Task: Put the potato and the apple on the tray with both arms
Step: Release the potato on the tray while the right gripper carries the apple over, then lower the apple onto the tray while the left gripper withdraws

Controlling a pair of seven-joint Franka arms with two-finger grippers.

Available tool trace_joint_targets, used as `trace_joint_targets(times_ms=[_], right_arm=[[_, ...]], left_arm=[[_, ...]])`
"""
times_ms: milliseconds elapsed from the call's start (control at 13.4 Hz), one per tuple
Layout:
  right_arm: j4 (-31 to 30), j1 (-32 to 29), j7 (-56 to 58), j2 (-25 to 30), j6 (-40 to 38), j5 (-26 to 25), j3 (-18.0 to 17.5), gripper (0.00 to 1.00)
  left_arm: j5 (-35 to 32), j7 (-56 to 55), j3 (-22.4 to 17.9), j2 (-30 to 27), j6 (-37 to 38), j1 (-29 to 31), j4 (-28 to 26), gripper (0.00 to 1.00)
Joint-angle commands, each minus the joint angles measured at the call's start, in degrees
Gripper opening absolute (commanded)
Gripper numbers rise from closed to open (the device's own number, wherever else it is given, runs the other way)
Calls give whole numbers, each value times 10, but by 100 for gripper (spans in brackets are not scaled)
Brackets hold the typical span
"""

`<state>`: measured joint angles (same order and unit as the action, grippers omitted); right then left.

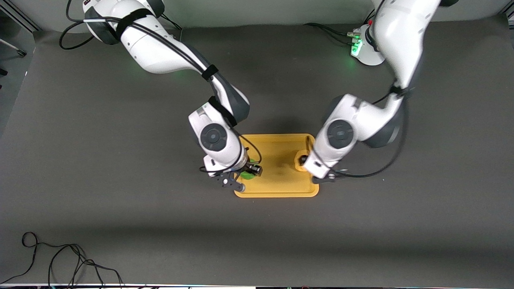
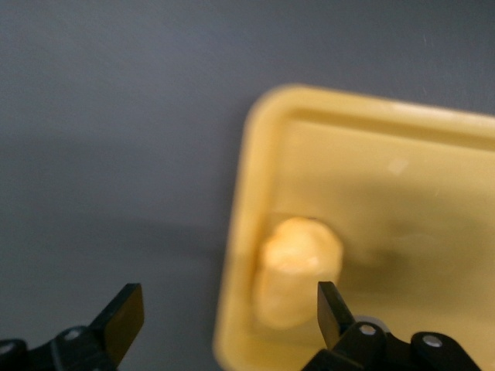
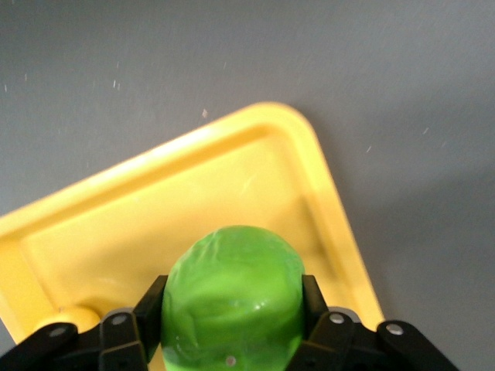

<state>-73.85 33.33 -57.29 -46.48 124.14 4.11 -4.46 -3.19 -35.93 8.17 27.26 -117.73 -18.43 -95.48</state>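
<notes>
Here the right gripper [image 1: 245, 173] hangs over the tray [image 1: 277, 192] at the end toward the right arm, its fingers [image 3: 315, 309] clamped on either side of the apple [image 3: 232, 297]; the apple is carried low above the tray floor, by my judgement ready to be let go there. Toward the left arm's end, a little farther from the front camera, the potato [image 2: 295, 267] lies on the tray just inside the rim. The left gripper [image 2: 224, 317] sits above it with fingers [image 2: 122, 317] spread wide and holding nothing, one tip past the rim over the bare dark surface [image 1: 120, 180], which suggests the potato's part is done. A loose black cable [image 1: 64, 261] lies well apart, and nothing blocks either arm.
</notes>
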Motion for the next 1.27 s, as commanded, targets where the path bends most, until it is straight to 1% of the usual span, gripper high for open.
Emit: trace_joint_targets(times_ms=[0,224,299,449,598,673,748,822,897,972,1047,1196], right_arm=[[29,39,-28,-40,24,-10,5,21],[34,49,-28,-69,61,-10,6,21],[33,49,-27,-75,70,-11,6,21],[31,49,-25,-77,70,-16,7,21],[27,49,-27,-74,60,-38,7,22],[27,49,-27,-75,54,-38,7,23],[26,49,-28,-75,55,-38,7,27],[27,49,-30,-75,55,-37,7,38],[27,49,-30,-75,55,-35,7,67],[27,48,-30,-71,54,-35,7,99],[27,47,-29,-65,51,-35,7,100],[27,38,-21,-30,9,-35,8,100]], left_arm=[[-6,111,2,-82,58,72,-22,100],[-4,252,2,-146,120,147,-26,100],[0,283,3,-163,134,170,-26,100],[2,331,3,-199,165,204,-25,100],[3,364,2,-223,189,228,-25,100],[7,374,2,-230,195,234,-25,100],[7,379,2,-234,200,240,-25,100],[7,380,2,-240,200,241,-26,100],[7,380,1,-245,200,242,-25,100],[7,384,0,-251,201,249,-26,100],[7,393,-1,-255,204,253,-26,100],[7,411,0,-263,208,267,-26,100]])
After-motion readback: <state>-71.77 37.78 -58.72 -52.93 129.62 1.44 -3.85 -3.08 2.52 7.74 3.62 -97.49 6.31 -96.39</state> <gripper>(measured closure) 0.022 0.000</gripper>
